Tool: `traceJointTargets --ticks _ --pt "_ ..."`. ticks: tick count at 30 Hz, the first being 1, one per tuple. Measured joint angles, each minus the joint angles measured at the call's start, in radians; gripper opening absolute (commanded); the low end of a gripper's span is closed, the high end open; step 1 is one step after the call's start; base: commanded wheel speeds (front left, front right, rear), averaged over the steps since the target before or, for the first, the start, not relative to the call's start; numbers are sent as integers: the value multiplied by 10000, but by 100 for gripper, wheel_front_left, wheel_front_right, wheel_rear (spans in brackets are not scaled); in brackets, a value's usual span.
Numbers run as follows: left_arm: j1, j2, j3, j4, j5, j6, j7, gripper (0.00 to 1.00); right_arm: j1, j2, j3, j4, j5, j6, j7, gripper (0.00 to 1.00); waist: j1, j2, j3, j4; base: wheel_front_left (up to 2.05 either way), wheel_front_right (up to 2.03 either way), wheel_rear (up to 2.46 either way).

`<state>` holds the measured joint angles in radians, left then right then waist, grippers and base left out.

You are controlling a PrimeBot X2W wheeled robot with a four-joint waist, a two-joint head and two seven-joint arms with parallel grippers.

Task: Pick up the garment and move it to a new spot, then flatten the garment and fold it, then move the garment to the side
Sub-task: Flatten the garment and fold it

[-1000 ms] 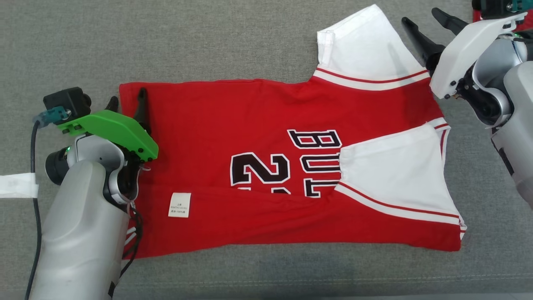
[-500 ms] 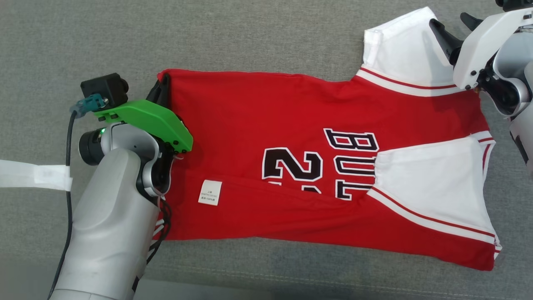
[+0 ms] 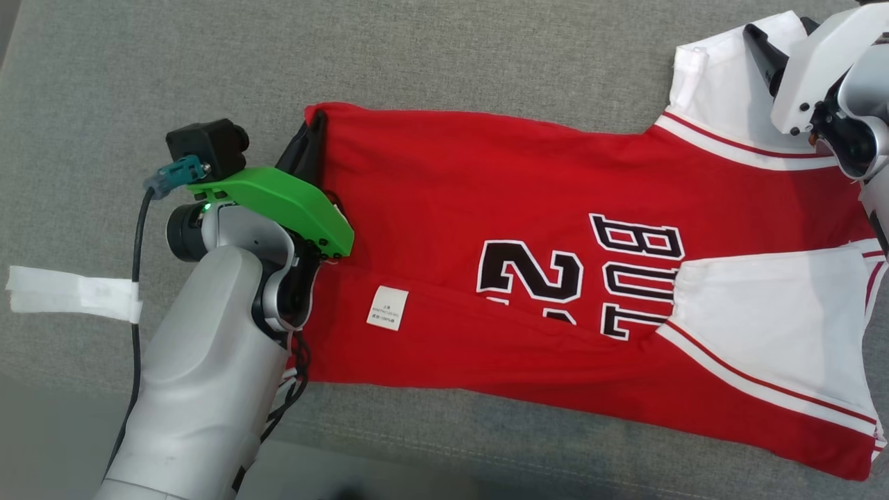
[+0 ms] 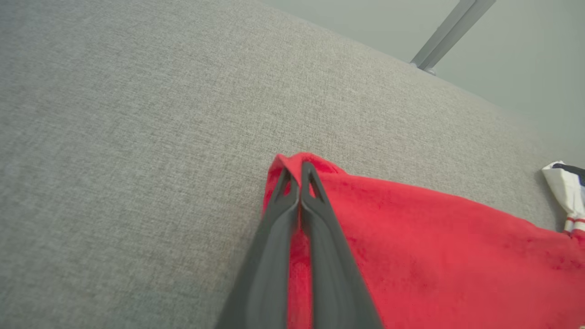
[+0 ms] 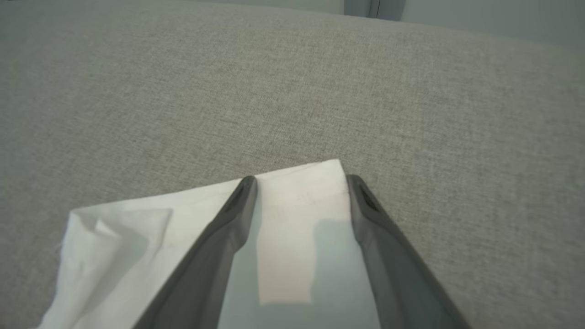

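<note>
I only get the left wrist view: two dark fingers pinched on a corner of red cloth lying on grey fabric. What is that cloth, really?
Observer: In the head view it is a red jersey with white sleeves and black lettering, "BUL" and a 2, spread out on the grey surface.
Operator: And the other arm, is it holding the thing too?
Observer: No. The right fingers stand wide apart over the end of the far white sleeve, with nothing clamped between them.
</note>
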<state>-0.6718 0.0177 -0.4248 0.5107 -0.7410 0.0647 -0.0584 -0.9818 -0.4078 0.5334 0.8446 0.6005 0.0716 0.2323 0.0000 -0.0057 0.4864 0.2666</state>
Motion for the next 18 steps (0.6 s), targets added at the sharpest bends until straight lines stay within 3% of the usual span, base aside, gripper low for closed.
traceJointTargets --ticks 1,3,5,7,8,18 --pt "0 0 -44 -31 -61 0 -6 0 -54 15 29 44 -29 2 -8 94 0 0 9 9 0 0 0" --pt "0 0 -117 -50 -184 2 -58 0 -151 23 115 151 -71 13 -27 50 0 0 15 13 0 0 0" --pt "0 0 -228 -56 -318 2 -104 0 -196 19 222 222 -203 15 -105 38 0 0 16 7 0 0 0" --pt "0 0 -293 -54 -414 2 -148 0 -229 23 282 313 -299 77 -142 4 0 1 10 -7 0 0 0" --pt "0 0 -297 -46 -445 6 -178 0 -252 21 303 353 -355 77 -222 0 0 0 6 -16 0 0 0" --pt "8 2 213 364 -481 161 -677 0 -347 274 604 483 -669 253 -1350 0 0 0 -187 -381 0 0 0"
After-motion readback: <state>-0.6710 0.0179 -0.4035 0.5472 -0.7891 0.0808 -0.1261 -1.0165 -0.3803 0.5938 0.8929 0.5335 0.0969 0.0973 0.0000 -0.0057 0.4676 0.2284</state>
